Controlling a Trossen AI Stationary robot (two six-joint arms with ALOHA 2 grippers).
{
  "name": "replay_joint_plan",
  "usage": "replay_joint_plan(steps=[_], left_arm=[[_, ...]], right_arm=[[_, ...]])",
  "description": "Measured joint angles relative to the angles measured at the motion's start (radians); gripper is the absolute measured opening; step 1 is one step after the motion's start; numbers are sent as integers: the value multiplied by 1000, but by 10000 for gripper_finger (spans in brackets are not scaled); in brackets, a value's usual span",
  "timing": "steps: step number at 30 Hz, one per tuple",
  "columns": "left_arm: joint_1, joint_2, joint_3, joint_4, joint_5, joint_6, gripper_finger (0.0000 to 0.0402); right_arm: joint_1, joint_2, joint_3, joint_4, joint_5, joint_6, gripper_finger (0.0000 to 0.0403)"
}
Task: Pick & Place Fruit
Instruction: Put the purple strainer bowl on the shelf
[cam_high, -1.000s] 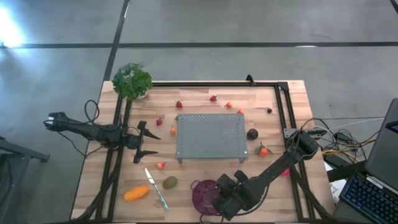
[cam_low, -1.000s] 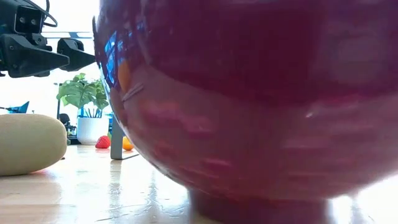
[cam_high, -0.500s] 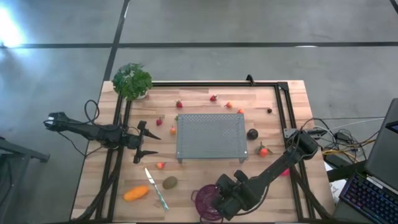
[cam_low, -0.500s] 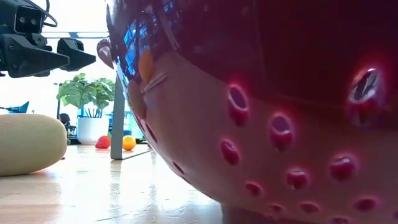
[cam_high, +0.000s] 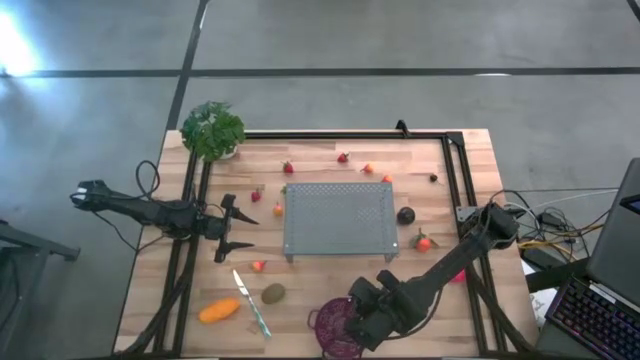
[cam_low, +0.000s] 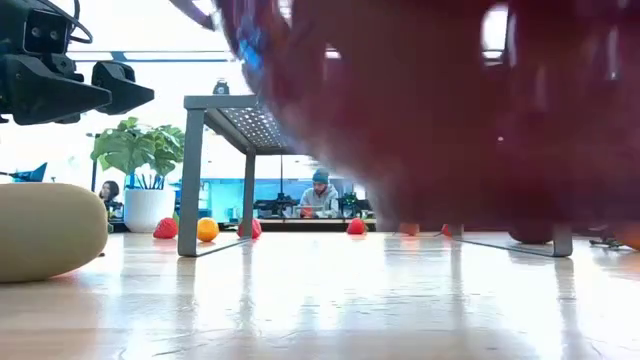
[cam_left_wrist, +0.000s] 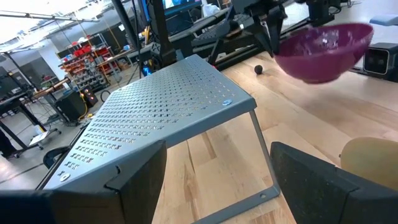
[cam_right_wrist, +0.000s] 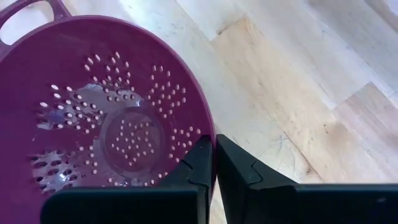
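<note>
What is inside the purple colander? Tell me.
Nothing: in the right wrist view the purple colander, pinched at its rim by the right gripper, shows only its bare perforated bottom. No fruit inside.

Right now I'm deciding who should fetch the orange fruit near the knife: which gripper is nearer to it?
Left. The left gripper hovers open just beyond the orange fruit; the right gripper is farther, shut on the purple colander's rim.

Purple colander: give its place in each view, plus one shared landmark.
High: colander at near edge, by right gripper.
Low: big blurred shape top right, off the table.
Left wrist: top right, lifted.
Right wrist: left, rim pinched.
Landmark: grey rack.
</note>
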Motion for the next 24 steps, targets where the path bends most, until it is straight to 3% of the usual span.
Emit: replay_joint_plan(steps=[14, 24], left_arm=[[0, 0, 0, -9, 0, 0, 291], [0, 0, 0, -8, 0, 0, 291]], right_arm=[[-70, -215, 0, -49, -21, -189, 10], [-180, -334, 0, -184, -23, -285, 9]])
